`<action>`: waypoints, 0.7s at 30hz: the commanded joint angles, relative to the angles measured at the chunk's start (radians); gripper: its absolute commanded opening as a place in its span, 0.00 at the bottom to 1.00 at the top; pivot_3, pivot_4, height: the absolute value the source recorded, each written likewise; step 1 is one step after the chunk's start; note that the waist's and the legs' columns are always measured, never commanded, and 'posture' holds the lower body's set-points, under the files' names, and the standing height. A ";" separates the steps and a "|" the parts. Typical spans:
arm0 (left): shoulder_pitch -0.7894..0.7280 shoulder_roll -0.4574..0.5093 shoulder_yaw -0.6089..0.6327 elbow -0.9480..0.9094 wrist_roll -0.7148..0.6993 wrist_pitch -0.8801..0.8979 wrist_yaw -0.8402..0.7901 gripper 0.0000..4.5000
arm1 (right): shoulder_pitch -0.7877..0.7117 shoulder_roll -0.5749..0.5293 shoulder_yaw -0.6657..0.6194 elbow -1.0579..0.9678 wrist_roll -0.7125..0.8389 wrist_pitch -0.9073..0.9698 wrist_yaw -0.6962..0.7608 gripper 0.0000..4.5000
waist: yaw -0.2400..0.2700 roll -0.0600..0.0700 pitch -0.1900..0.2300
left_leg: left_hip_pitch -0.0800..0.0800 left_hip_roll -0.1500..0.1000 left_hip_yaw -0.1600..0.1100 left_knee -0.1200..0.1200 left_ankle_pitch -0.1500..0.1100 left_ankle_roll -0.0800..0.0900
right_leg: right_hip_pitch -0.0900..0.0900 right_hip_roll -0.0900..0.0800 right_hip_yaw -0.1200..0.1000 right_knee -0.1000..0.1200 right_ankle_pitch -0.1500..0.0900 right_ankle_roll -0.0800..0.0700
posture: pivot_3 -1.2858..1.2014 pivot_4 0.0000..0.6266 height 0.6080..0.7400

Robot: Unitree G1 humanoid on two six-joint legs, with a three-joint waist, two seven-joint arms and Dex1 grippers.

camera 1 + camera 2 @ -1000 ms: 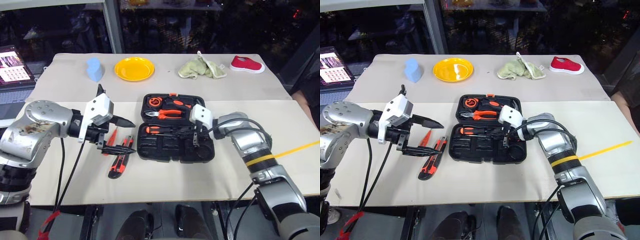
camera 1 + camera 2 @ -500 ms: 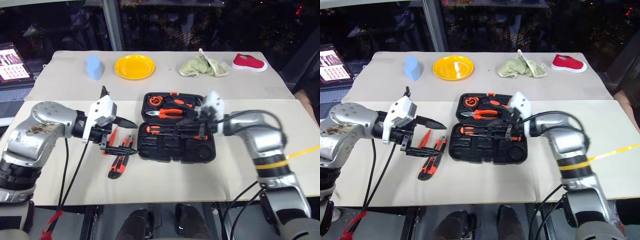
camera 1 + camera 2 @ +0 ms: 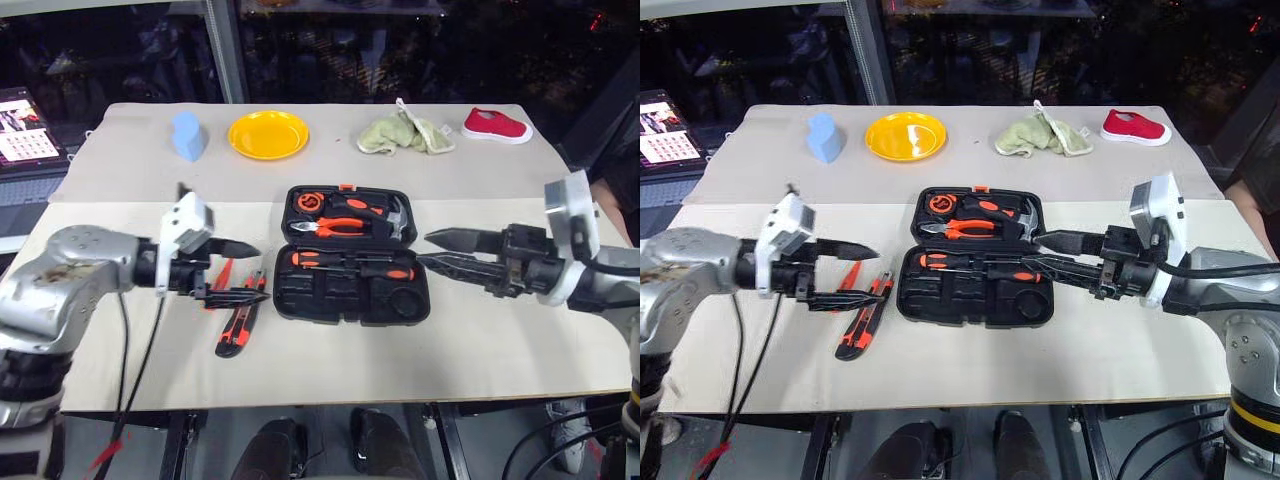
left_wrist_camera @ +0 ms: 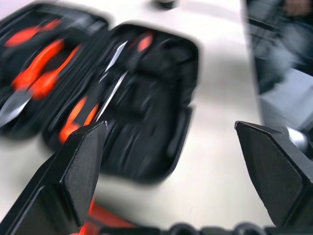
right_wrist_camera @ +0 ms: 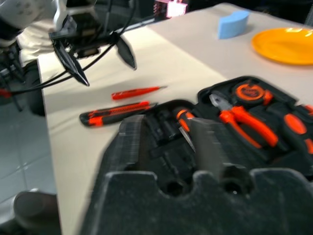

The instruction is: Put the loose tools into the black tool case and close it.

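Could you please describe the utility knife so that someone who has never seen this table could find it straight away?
Start at the open black tool case in the middle of the table. Just off the case's left side lie two loose orange tools; the utility knife is the nearer, thicker, orange-and-black one, unlike the slim all-orange tester pen beside it.

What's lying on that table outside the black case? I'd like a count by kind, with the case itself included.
Tools beside the case: 2 (utility knife, tester pen)
Tool case: 1
Blue block: 1
Yellow plate: 1
Green cloth: 1
Red shoe: 1
Total: 7
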 commanded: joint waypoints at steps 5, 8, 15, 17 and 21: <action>0.486 0.003 0.500 -0.110 0.045 0.087 0.079 1.00 | -0.042 0.021 0.078 0.027 0.020 -0.073 0.004 1.00 | -0.004 -0.001 0.000 | 0.000 0.000 0.000 0.000 0.000 0.000 | 0.001 0.000 -0.001 -0.001 0.000 0.000 | 0.52 0.24 1.00; 0.641 -0.027 0.592 -0.135 0.073 0.072 0.086 1.00 | -0.055 0.025 0.105 0.048 0.018 -0.094 0.011 1.00 | 0.004 -0.001 0.000 | 0.001 0.000 0.000 0.000 -0.002 -0.003 | 0.001 -0.001 -0.002 -0.002 0.000 0.000 | 0.52 0.24 1.00; 0.538 0.019 0.486 -0.172 0.020 0.202 0.211 1.00 | -0.062 0.009 0.130 0.053 0.025 -0.122 0.020 1.00 | 0.040 -0.001 0.000 | 0.005 0.000 -0.001 0.000 -0.008 -0.002 | 0.004 -0.005 -0.002 -0.003 0.000 0.000 | 0.52 0.24 1.00; 0.358 0.064 0.365 -0.180 -0.035 0.354 0.274 1.00 | -0.050 0.005 0.118 0.028 0.041 -0.119 0.011 1.00 | 0.050 -0.001 0.000 | 0.006 0.000 -0.001 0.000 -0.008 -0.002 | 0.005 -0.005 -0.003 -0.002 0.000 0.001 | 0.52 0.24 1.00; 0.020 0.088 0.127 -0.113 -0.064 0.589 0.358 1.00 | -0.021 0.025 0.112 -0.031 0.071 -0.114 -0.025 1.00 | 0.046 -0.002 0.000 | 0.006 -0.002 -0.002 0.001 -0.005 -0.008 | 0.005 0.001 -0.004 -0.002 0.001 0.002 | 0.52 0.24 1.00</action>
